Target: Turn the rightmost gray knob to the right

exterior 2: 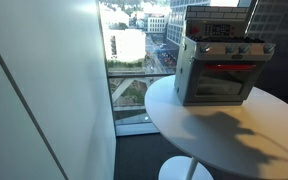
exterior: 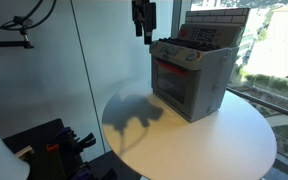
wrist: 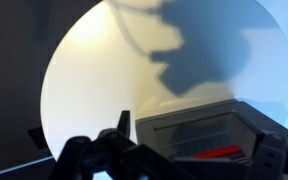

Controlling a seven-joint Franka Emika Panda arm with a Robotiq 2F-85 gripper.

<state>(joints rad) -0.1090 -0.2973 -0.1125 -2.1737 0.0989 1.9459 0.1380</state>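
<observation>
I read the toy oven (exterior: 189,80) as standing on the bench (exterior: 234,135), toward its window-side edge. The knob row (exterior: 179,52) runs along the oven's upper front. My pincer (exterior: 144,38) hangs above the bench, just beside the oven's upper corner (contact cannot be told).

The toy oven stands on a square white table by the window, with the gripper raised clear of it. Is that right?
Not quite. The table is round, not square; both exterior views show its curved edge. The rest holds: the toy oven stands on it by the window, and the gripper is raised clear of the oven.
</observation>
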